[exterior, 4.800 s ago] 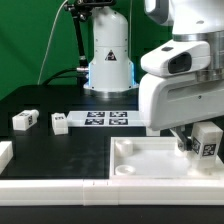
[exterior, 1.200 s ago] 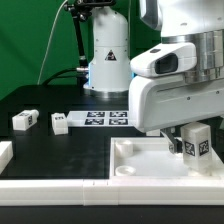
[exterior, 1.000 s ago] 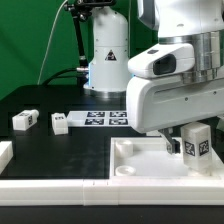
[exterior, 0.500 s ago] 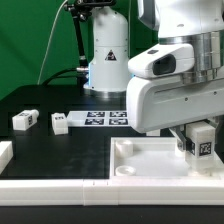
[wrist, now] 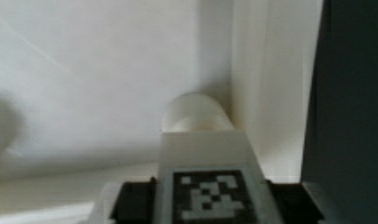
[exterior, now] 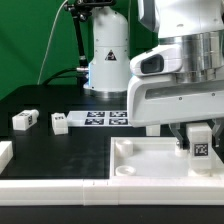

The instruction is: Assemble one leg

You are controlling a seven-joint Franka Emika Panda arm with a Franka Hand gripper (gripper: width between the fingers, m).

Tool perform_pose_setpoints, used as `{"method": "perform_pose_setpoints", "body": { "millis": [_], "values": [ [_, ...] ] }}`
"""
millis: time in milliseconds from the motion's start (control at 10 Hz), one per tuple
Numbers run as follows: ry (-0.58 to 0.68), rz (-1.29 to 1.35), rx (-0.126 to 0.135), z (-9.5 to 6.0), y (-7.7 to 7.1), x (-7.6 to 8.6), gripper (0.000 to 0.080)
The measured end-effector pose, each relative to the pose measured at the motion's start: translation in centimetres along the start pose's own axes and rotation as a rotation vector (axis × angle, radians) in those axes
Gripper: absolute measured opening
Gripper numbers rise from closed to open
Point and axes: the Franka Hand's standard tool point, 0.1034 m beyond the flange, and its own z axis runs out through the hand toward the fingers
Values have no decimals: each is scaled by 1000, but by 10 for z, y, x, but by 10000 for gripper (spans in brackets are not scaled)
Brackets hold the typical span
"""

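Observation:
My gripper (exterior: 197, 142) is shut on a leg (exterior: 200, 140), a small white block with a black-and-white tag, and holds it upright over the near right corner of the large white panel (exterior: 150, 160). In the wrist view the leg (wrist: 209, 150) stands between the dark fingers (wrist: 136, 198), its tip pointing at the panel's corner next to the raised rim (wrist: 275, 90). Two more legs (exterior: 25, 120) (exterior: 59, 122) lie on the black table at the exterior view's left.
The marker board (exterior: 105, 118) lies behind the panel at the middle of the table. The robot's base (exterior: 108, 55) stands at the back. A white part (exterior: 4, 153) shows at the exterior view's left edge. A white rail (exterior: 50, 188) runs along the front.
The gripper with the leg has shifted slightly and sunk a little toward the panel's near right corner. The loose legs have not moved.

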Motion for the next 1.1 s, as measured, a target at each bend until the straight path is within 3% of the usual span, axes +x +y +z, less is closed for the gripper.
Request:
{"method": "perform_pose_setpoints", "body": {
  "millis": [300,500,900,1000,1100],
  "values": [
    [-1,405,18,1,0,0,288],
    [3,660,6,2,-6,-3,288],
    [-5,898,17,2,-9,-4,290],
    [-4,875,17,2,-9,-4,368],
    [-4,826,17,2,-9,-4,520]
  ]
}}
